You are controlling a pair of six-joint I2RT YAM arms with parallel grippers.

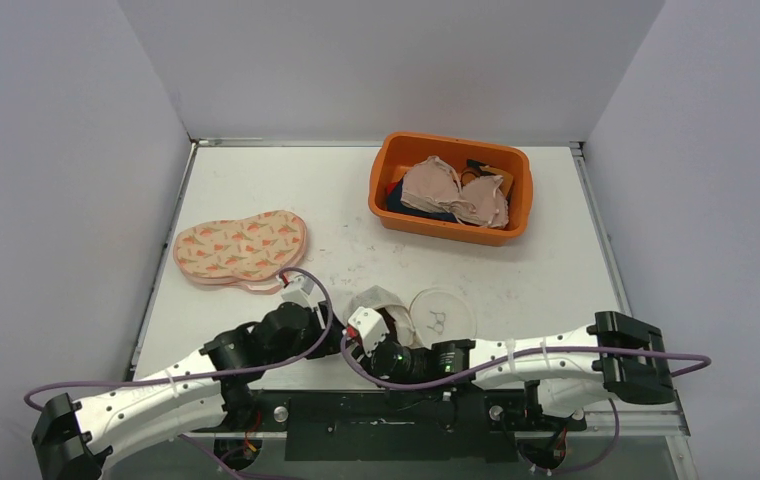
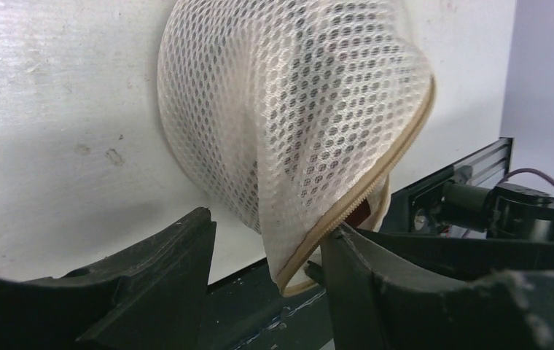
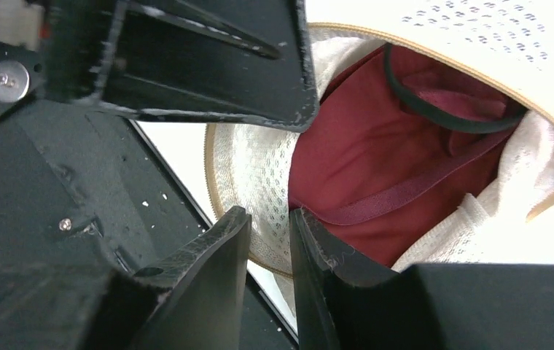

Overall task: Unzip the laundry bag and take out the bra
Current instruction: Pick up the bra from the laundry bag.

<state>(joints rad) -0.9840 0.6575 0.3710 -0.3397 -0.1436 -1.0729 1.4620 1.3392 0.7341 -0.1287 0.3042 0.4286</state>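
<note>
The white mesh laundry bag (image 1: 388,303) lies at the near middle of the table, its zipper open. In the right wrist view a dark red bra (image 3: 398,160) shows inside the opened bag (image 3: 259,175). My right gripper (image 3: 270,216) is part open at the bag's lower mesh wall beside the bra; it also shows in the top view (image 1: 368,345). My left gripper (image 2: 268,224) is open, and the bag's zippered edge (image 2: 365,189) hangs between its fingers, against the right finger (image 2: 376,281). In the top view the left gripper (image 1: 336,338) sits just left of the bag.
An orange bin (image 1: 396,160) with beige and dark garments stands at the back right. A peach patterned bra-shaped case (image 1: 241,247) lies at the left. A round white mesh disc (image 1: 443,315) lies right of the bag. The black front rail (image 2: 259,313) is right under both grippers.
</note>
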